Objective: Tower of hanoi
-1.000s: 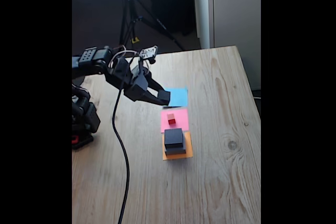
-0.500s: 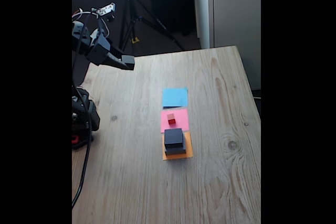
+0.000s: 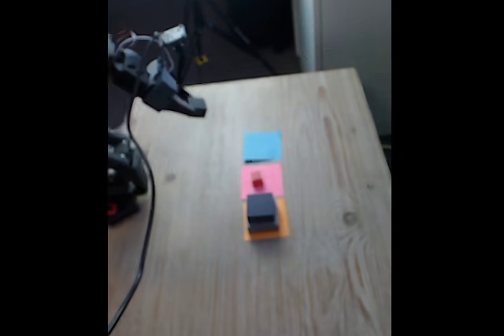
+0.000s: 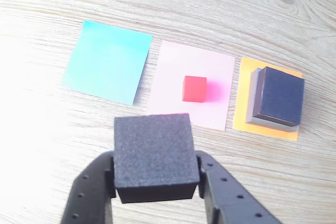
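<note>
Progress looks partial: the gripper [image 4: 156, 182] clamps the matte, grainy small dark grey block [image 4: 154, 156] aloft, well clear of the pink paper square [image 4: 192, 92]. On that square sits the tiny red cube [image 4: 195, 88]; beside it, the medium black block [image 4: 279, 95] tops the flat grey block [image 4: 255, 100] on the orange paper square [image 4: 241, 106]. The blue paper square [image 4: 107, 61] on the woodgrain counter [image 4: 210, 3] is bare.

The fingers [image 4: 105, 182] clamp a small dark grey block [image 4: 153, 156] well away from the tiny red cube [image 4: 195, 88] on pink paper [image 4: 210, 72]
</note>
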{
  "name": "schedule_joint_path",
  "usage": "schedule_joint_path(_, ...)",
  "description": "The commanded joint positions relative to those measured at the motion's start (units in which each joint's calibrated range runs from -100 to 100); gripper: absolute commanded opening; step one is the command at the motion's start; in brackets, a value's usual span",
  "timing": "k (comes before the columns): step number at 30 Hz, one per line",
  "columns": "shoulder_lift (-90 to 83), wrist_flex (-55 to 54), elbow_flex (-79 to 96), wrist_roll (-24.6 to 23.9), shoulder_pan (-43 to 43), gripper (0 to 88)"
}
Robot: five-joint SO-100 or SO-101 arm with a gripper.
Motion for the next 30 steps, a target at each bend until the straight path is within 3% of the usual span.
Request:
schedule_joint_path(1,-2.2,-14.7,13.6,1.0,-1.6,4.3)
schedule_joint_path(10,4.4,-51.7,38.9,1.0,-5.6,4.8)
schedule_joint_path(14,10.0,-63.0,44.3,1.0,-8.3,4.5)
schedule_joint_path(24,30.1,-86.0,43.2,1.0,-10.5,4.9)
schedule_joint_path(30,38.0,-93.2,41.1,1.0,-12.1,4.8)
